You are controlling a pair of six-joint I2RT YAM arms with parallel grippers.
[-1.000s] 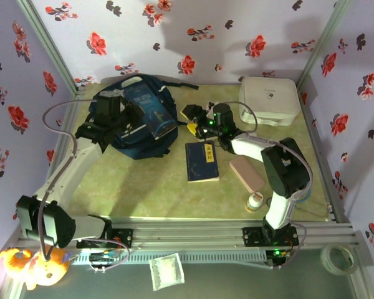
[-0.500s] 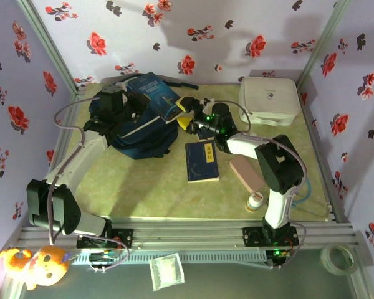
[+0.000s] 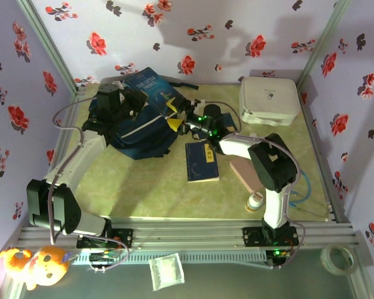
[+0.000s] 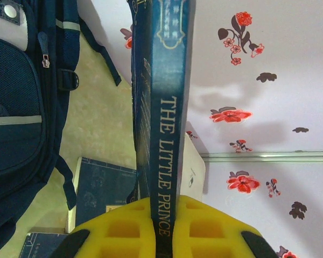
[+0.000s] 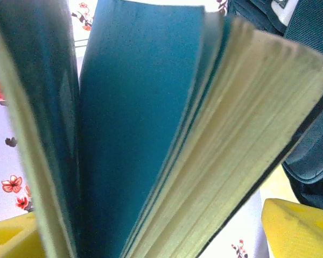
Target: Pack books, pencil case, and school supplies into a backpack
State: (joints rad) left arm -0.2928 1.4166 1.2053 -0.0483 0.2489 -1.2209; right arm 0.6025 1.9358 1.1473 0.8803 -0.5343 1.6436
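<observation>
My left gripper [image 3: 129, 98] is shut on the spine edge of "The Little Prince" book [image 3: 151, 89], holding it tilted in the air over the back of the navy backpack [image 3: 134, 131]. In the left wrist view the yellow fingers [image 4: 215, 226] pinch the spine [image 4: 164, 134]. My right gripper [image 3: 172, 115] stands open around the book's free edge. Its wrist view has fanned pages [image 5: 231, 134] between wide-set yellow fingertips [image 5: 296, 226], and a gap is left on the right side. A book with a yellow label [image 3: 201, 161] lies on the mat. The pinkish pencil case [image 3: 242, 171] lies partly under the right arm.
A white rounded box [image 3: 269, 99] stands at the back right. A small white bottle [image 3: 255, 200] sits near the right arm's base. Floral walls close in the back and sides. Bare green mat [image 3: 149, 187] lies in front of the backpack.
The left gripper has lifted "The Little Prince" off the backpack, up and toward the back wall. The right gripper has moved left and now straddles the book's free edge.
</observation>
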